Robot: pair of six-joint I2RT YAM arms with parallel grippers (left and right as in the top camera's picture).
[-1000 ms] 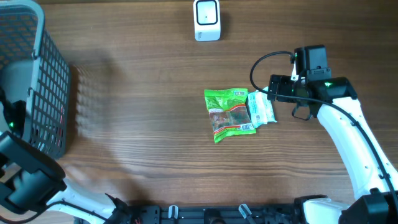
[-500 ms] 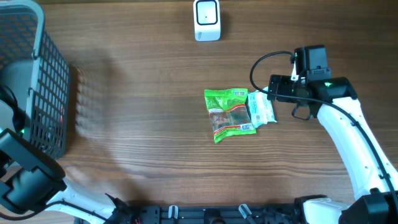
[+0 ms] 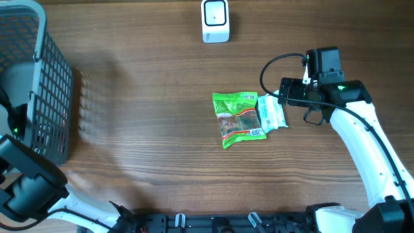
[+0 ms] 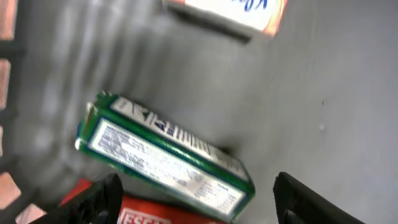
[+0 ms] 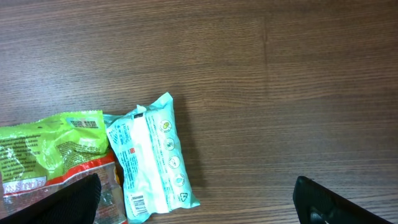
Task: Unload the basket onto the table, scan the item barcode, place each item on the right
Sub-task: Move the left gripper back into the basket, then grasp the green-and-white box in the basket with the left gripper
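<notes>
In the middle of the overhead frame, a green snack packet (image 3: 238, 118) lies flat on the wooden table (image 3: 155, 129). A pale blue-and-white packet (image 3: 272, 113) lies against its right edge, with a small barcode (image 5: 138, 202) printed near its lower left corner in the right wrist view. The white barcode scanner (image 3: 215, 21) stands at the top centre, well apart from both packets. The right gripper (image 5: 196, 193) hangs just right of the pale packet, its jaws spread wide and gripping nothing; the two dark fingertips (image 5: 74, 199) sit in the bottom corners of its own view. At the far left, the left arm reaches into the grey mesh basket (image 3: 45, 77). The left gripper (image 4: 198, 186) also has its jaws parted, with nothing clamped between them, above a tilted green box (image 4: 168, 155). That box lies over a red package (image 4: 149, 216), and a white carton (image 4: 227, 12) with blue lettering shows at the top edge. Whether the fingers touch the green box cannot be told.
</notes>
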